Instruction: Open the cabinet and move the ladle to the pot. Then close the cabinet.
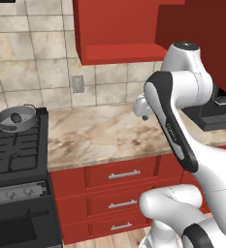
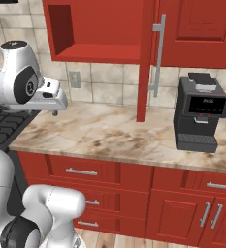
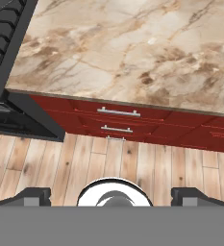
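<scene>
The red wall cabinet stands open and its inside looks bare. Its door swings out edge-on, with the long silver bar handle on its right face. On the stove's back burner sits the grey pot, and the small dark brown ladle lies inside it. My gripper hovers above the floor in front of the marble counter, well to the right of the pot and below the cabinet. In the hand view the fingertips stand wide apart with nothing between them, so the gripper is open.
A black stove is at the left of the counter. A black coffee machine stands on the counter to the right of the open door. Red drawers run under the counter. An outlet is on the tiled wall.
</scene>
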### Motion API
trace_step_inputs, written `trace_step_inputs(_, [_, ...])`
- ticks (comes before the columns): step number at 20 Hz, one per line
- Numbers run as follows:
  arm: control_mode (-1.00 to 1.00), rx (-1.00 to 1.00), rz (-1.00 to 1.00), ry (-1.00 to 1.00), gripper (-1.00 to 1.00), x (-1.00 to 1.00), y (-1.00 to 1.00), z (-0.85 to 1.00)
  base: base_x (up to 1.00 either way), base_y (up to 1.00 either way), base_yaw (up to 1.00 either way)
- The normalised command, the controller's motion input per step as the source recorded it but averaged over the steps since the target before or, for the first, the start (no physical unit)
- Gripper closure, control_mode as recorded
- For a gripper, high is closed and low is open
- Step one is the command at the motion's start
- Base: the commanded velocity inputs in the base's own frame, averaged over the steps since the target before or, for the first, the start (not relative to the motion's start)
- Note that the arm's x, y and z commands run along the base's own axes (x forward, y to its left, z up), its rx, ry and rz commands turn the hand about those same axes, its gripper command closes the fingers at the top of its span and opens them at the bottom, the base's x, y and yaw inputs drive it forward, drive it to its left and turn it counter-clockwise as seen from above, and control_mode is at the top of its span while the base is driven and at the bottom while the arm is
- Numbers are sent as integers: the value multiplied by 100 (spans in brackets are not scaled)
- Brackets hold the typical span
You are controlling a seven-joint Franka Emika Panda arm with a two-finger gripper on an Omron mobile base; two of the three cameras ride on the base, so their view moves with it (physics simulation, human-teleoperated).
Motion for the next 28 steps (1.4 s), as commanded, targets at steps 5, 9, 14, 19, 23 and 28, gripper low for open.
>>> trace_step_inputs(5, [100, 0, 0, 0, -100, 0, 0, 0, 60, -53, 2])
trace_step_inputs(9, [100, 0, 0, 0, -100, 0, 0, 0, 51, -12, 2])
trace_step_inputs(14, [100, 0, 0, 0, -100, 0, 0, 0, 54, 0, 0])
trace_step_inputs(19, [-100, 2, 0, 0, -100, 10, 0, 4, 19, 0, 0])
trace_step_inputs(23, [-100, 2, 0, -12, -100, -62, 0, 52, 0, 0, 0])
trace_step_inputs(28, [-100, 0, 0, -24, -100, -92, 0, 50, 0, 0, 0])
